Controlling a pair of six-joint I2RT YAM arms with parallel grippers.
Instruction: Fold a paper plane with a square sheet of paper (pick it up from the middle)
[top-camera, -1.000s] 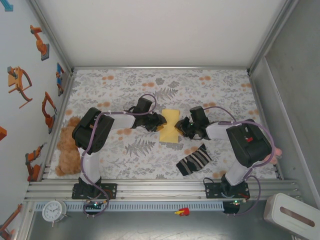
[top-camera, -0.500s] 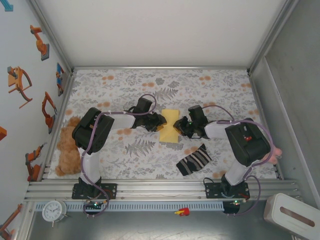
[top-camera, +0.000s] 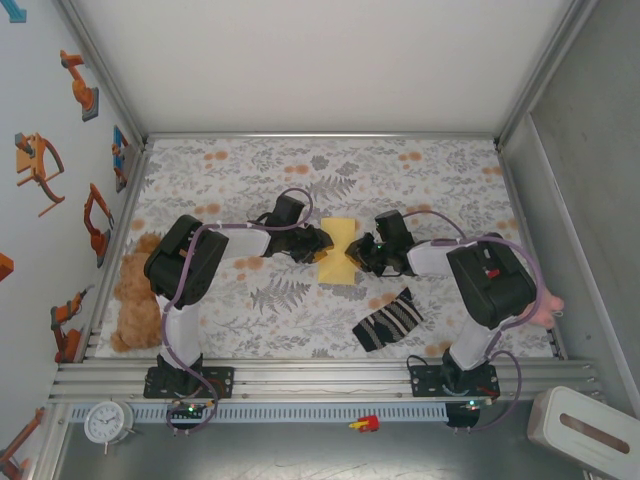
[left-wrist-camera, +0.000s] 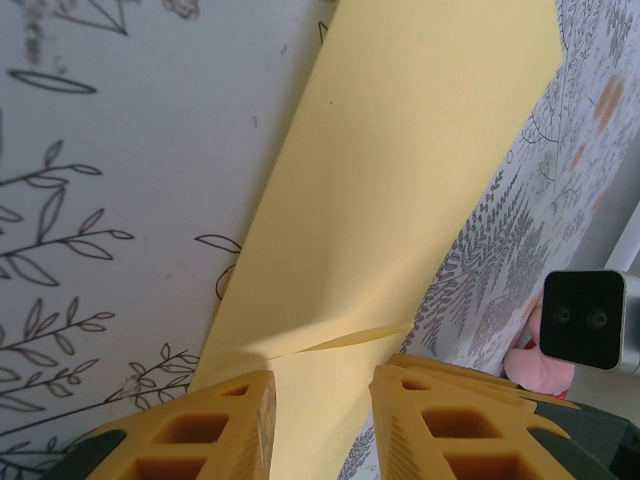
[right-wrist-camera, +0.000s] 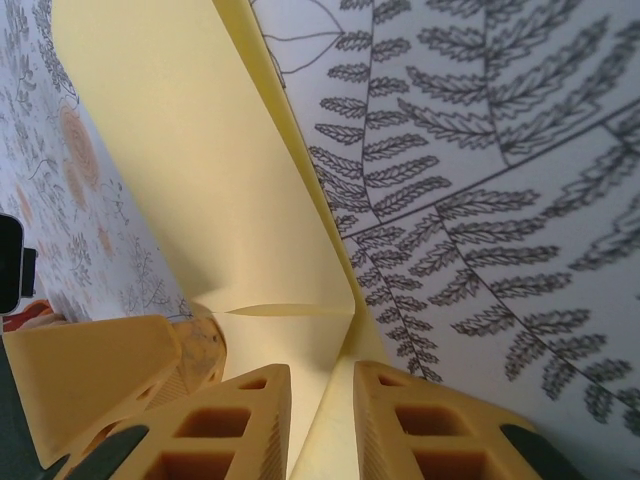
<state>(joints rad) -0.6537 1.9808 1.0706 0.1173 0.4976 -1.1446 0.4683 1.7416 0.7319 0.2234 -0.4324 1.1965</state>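
Observation:
The square sheet of paper (top-camera: 340, 251), pale yellow, lies on the patterned table between my two grippers, which meet it from either side at its middle. My left gripper (top-camera: 322, 242) rests at the sheet's left edge. Its yellow fingers (left-wrist-camera: 215, 430) stand apart, and the paper (left-wrist-camera: 400, 170) spans the gap with a small crease just ahead of them. My right gripper (top-camera: 363, 252) is at the right edge. Its fingers (right-wrist-camera: 245, 425) stand close together but still apart, and the paper's lifted, buckled edge (right-wrist-camera: 330, 330) runs up between them.
A black-and-white striped sock (top-camera: 388, 320) lies just in front of the right gripper. A brown teddy bear (top-camera: 130, 300) sits at the left edge of the table beside the left arm's base. Metal frame walls enclose the table.
My right gripper has slid left onto the paper's right edge and its jaws have narrowed a little. The left gripper and the sock have not moved.

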